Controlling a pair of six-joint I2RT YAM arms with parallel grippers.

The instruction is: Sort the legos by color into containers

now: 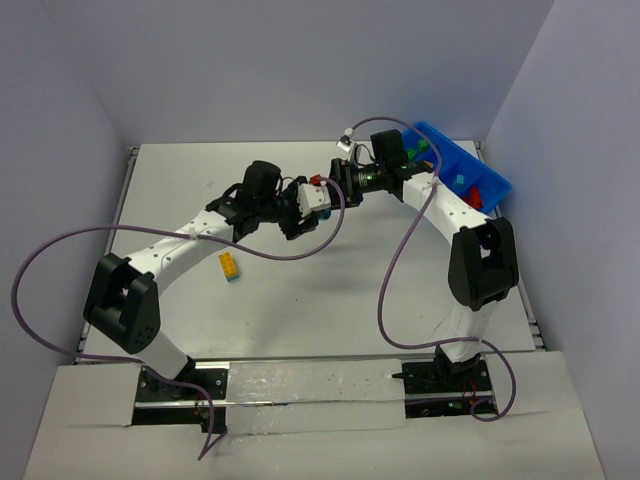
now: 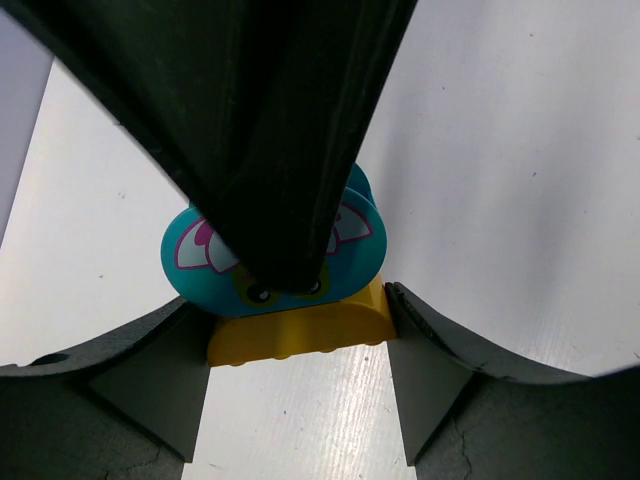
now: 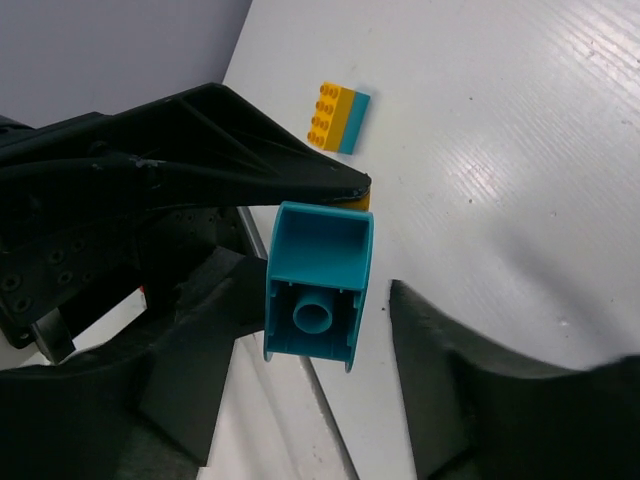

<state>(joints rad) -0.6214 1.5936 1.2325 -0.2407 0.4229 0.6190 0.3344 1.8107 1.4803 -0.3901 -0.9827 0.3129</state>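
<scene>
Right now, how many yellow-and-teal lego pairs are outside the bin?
2. The loose pair lies on the table near the left arm; the held pair is between the left gripper and right gripper. Others may be hidden.

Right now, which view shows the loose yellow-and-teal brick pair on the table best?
Right wrist: the yellow-and-teal pair lies unobstructed, studs visible. Top external shows it tiny; left wrist misses it.

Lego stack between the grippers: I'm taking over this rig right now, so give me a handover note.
Left gripper: shut on the yellow brick.
Right gripper: around the teal brick stacked on it, grip unclear.
A second yellow-teal pair lies on the table.
Done: the blue bin holds green, teal and red bricks.
Left to do: split both pairs, bin each by colour.
</scene>
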